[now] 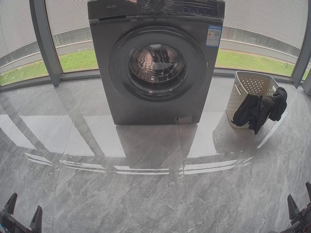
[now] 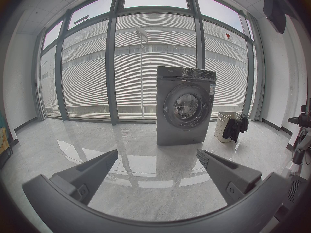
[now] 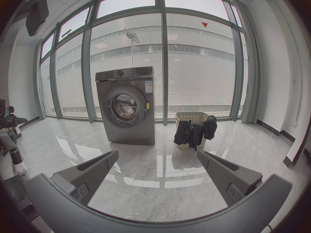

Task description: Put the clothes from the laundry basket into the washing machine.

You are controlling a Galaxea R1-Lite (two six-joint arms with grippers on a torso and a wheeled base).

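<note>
Risks:
- The washing machine (image 1: 155,62) door (image 1: 157,69) looks shut. If so, it must be opened before anything goes in; a garment carried to a shut door has nowhere to go.
- The dark clothes (image 1: 259,109) hang over the near rim of the laundry basket (image 1: 235,102), mostly outside it. A pull from the side could tip or drag the light basket, and a pinch on a loose fold could let a piece slip to the floor (image 1: 145,185).
- I cannot tell how many pieces there are, so one grab may bring up several, or only part of one.

Positions: the machine stands at the far edge of the floor, against the windows (image 1: 259,23). The basket is just beside it on the right, touching nothing else.

Left tool (image 2: 156,152) and right tool (image 3: 157,152): jaws spread, nothing held, both at the near edge of the floor. The clothes are well apart from both tools, nearer the right one.
</note>
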